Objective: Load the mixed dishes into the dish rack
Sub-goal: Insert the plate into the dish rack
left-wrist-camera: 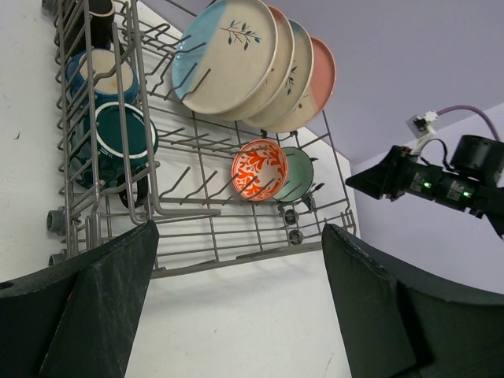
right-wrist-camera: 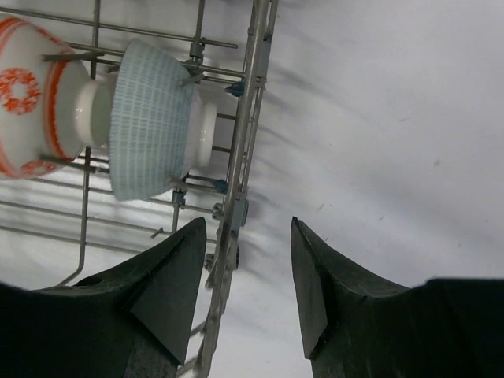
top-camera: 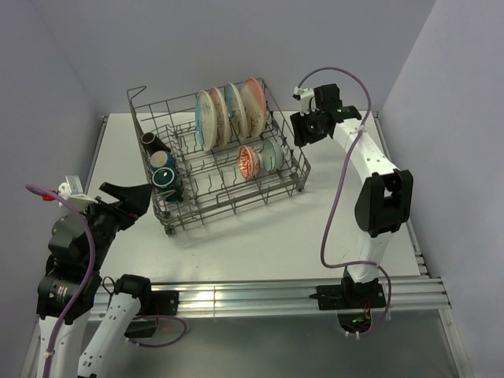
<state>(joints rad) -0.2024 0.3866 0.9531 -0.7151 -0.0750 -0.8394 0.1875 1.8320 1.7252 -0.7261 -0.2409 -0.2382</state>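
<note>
Dish rack (top-camera: pixel 236 206) holds four plates (top-camera: pixel 228 114) upright along its back, mugs (top-camera: pixel 164 169) down its left side, orange-red bowl (top-camera: pixel 247 161) and pale green bowl (top-camera: pixel 272 154) on edge at its right; left gripper (left-wrist-camera: pixel 240 228) gapes wide and empty off its front-left corner, right gripper (right-wrist-camera: pixel 248 224) half-parted, seemingly gripping nothing, beside its right wall.

The light is bright and soft. The dish rack (top-camera: pixel 236 201) drops pale grey shadows on the white table (top-camera: pixel 276 244).
</note>
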